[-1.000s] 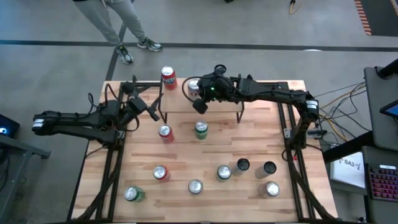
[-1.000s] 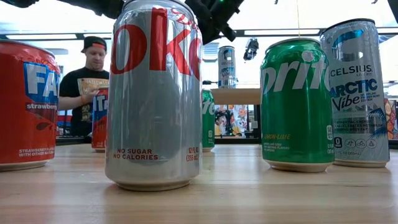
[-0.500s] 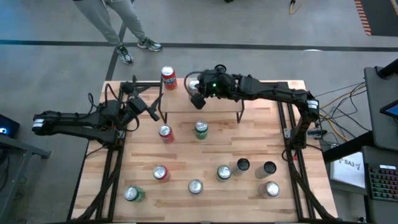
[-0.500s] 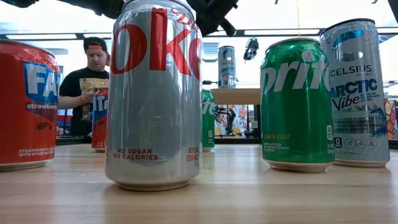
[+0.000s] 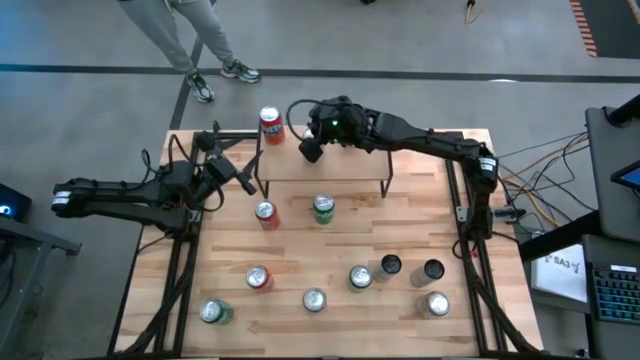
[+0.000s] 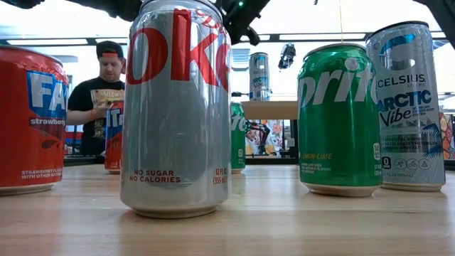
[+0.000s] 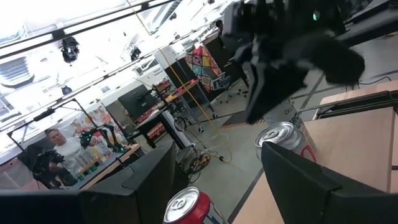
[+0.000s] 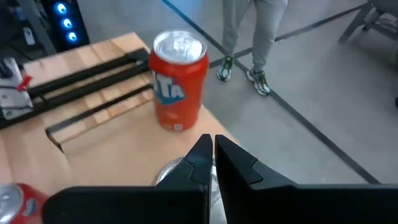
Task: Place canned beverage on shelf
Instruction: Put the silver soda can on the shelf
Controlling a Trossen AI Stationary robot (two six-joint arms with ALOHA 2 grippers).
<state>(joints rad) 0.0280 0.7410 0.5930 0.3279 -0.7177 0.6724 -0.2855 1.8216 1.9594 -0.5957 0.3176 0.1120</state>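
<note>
The shelf (image 5: 340, 168) stands at the table's far middle. A tall silver can (image 6: 259, 75) stands upright on its far left part; its top (image 7: 278, 135) shows in the left wrist view. My right gripper (image 5: 308, 152) hangs shut just above that can (image 8: 169, 174), apart from it in the low view. A red can (image 5: 270, 124) stands on the shelf's far left corner. My left gripper (image 5: 243, 180) waits open, left of the shelf, nothing between its fingers (image 7: 292, 180).
Several cans stand on the table's near half, among them a red one (image 5: 265, 212) and a green one (image 5: 323, 208) just in front of the shelf. A person (image 6: 99, 92) stands beyond the far edge, legs (image 5: 200, 40) showing from above.
My right gripper, still shut, has moved toward the table's far edge and a little left and up, from over the shelf's middle to its far left part. The silver can has stayed on the shelf.
</note>
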